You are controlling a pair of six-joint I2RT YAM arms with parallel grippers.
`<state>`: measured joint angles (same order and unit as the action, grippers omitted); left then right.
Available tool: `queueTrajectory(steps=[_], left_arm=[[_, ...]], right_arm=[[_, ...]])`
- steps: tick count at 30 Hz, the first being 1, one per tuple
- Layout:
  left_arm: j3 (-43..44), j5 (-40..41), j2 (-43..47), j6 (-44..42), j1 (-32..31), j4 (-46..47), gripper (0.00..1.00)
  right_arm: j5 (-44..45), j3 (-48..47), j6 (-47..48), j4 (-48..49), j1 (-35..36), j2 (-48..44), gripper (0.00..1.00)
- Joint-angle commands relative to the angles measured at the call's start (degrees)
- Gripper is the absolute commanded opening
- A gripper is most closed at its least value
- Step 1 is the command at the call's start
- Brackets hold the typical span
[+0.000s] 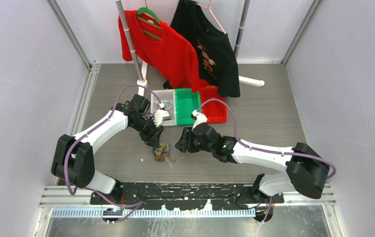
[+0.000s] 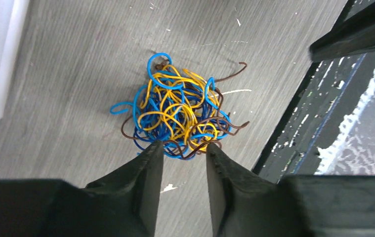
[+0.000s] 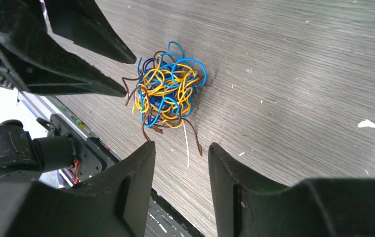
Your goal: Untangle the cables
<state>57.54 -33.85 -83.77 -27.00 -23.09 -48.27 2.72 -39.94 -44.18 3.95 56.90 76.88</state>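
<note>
The cables form a fist-sized clump of blue, yellow and brown wire lying on the grey table near its front edge. In the left wrist view the cables lie just beyond my left gripper, which is open; its tips flank the clump's near edge and a brown loop lies between them. My right gripper is open too, a little short of the cables, with two loose brown ends reaching toward its tips. From above, the left gripper and the right gripper stand on either side of the clump.
White, green and red trays sit side by side behind the arms. A rack with a red shirt and a black shirt stands at the back. The black base plate borders the table on my side of the clump.
</note>
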Motion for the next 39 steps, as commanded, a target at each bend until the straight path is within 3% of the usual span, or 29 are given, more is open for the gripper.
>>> queueTrajectory(steps=[1, 9, 18, 26, 30, 39], left_arm=[[-0.4, -0.2, 0.0, 0.5, -0.6, 5.3, 0.33], [1.9, 2.0, 2.5, 1.0, -0.7, 1.4, 0.0], [10.2, 1.2, 10.5, 8.0, -0.7, -7.8, 0.0], [16.5, 1.1, 13.6, 16.6, -0.7, -11.5, 0.0], [20.9, -0.9, 13.8, 20.4, -0.7, -14.1, 0.0], [27.6, -3.1, 14.1, 23.0, -0.9, -17.8, 0.0]], right_arm=[[4.2, 1.2, -1.7, -0.5, -0.1, -4.0, 0.49], [5.9, -1.1, 1.5, -2.0, -0.6, -4.7, 0.48], [4.3, -5.7, 8.5, 2.4, -0.5, -1.3, 0.61], [0.9, -2.4, 13.7, 15.0, 1.0, -4.0, 0.84], [-0.5, -0.8, 18.3, 22.5, 2.4, -5.1, 0.88], [-1.2, -6.1, 21.6, 22.6, 3.1, -2.4, 0.89]])
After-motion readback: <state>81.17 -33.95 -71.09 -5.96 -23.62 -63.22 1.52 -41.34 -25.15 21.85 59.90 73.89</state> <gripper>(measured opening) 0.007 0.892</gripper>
